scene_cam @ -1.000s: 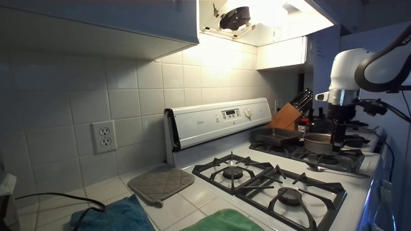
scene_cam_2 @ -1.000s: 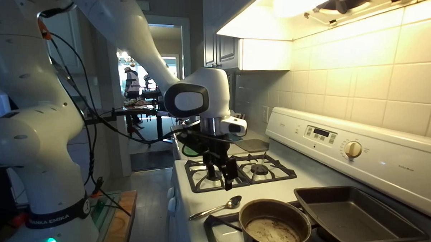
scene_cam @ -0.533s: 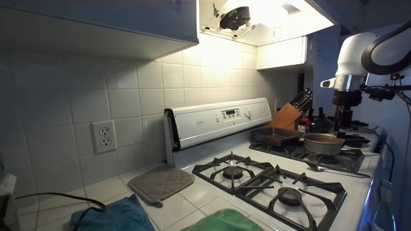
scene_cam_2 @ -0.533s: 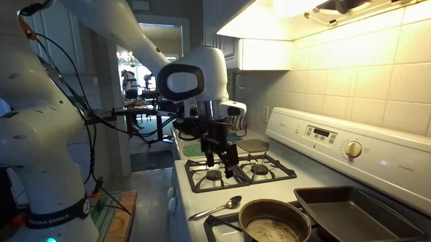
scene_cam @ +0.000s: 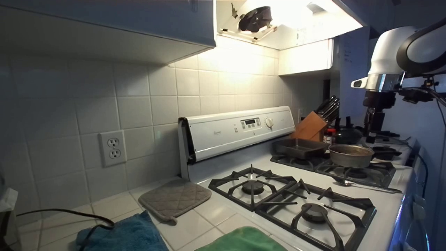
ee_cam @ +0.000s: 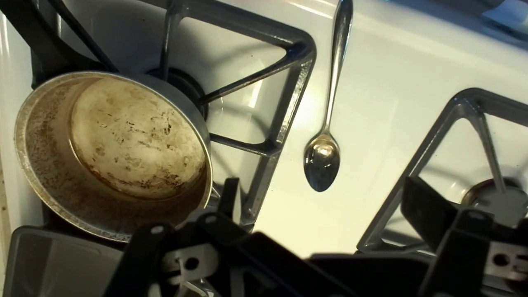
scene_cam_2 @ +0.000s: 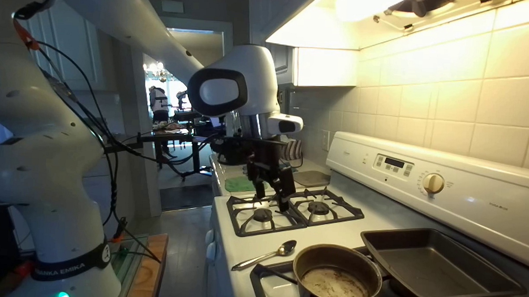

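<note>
The saucepan (ee_cam: 136, 132) is sitting upright on a burner grate (ee_cam: 287, 111), its pale inside showing brown stains and dark specks across the bottom. Just beside it, in both exterior views, a rectangular roasting pan (scene_cam_2: 440, 269) is resting on the stove (scene_cam: 240, 134), its dark metal floor showing. A wooden knife block (scene_cam: 310, 129) in an exterior view is holding several black-handled knives (scene_cam: 327, 108), and a red-lidded jar (scene_cam: 328, 138) is standing next to it. The gripper (scene_cam_2: 272, 202) is hanging above the stovetop (ee_cam: 371, 144), its two fingers (ee_cam: 427, 212) standing spread well apart with the white surface showing between them. The spoon (ee_cam: 322, 163) is lying on the stovetop between that grate and another grate (ee_cam: 427, 152), near the saucepan, its bowl appearing just above the gap between the fingers in the wrist view. That view is also revealing the saucepan's black handle (ee_cam: 53, 53), while catching only a corner of the roasting pan. In an exterior view, a person (scene_cam_2: 159, 101) is standing beyond a doorway (scene_cam_2: 227, 55); in an exterior view, a blue towel (scene_cam: 125, 233) is lying on the tiled counter (scene_cam: 190, 228) near a grey potholder (scene_cam: 176, 199).
</note>
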`<action>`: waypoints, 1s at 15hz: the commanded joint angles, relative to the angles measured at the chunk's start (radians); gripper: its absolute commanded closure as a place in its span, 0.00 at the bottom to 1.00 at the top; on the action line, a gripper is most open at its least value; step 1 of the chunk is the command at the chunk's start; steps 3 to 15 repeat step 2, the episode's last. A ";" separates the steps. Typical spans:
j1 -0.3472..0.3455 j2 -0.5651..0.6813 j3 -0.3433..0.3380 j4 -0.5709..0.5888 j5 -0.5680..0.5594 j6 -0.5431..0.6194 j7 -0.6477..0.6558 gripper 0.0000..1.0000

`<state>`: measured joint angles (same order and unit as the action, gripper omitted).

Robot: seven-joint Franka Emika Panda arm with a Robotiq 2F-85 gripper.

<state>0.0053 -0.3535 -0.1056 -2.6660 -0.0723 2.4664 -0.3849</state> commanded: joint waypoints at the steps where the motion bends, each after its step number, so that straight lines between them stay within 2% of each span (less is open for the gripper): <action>1: 0.002 0.000 -0.001 0.001 -0.001 -0.002 0.001 0.00; 15: 0.002 0.000 -0.001 0.001 -0.001 -0.002 0.001 0.00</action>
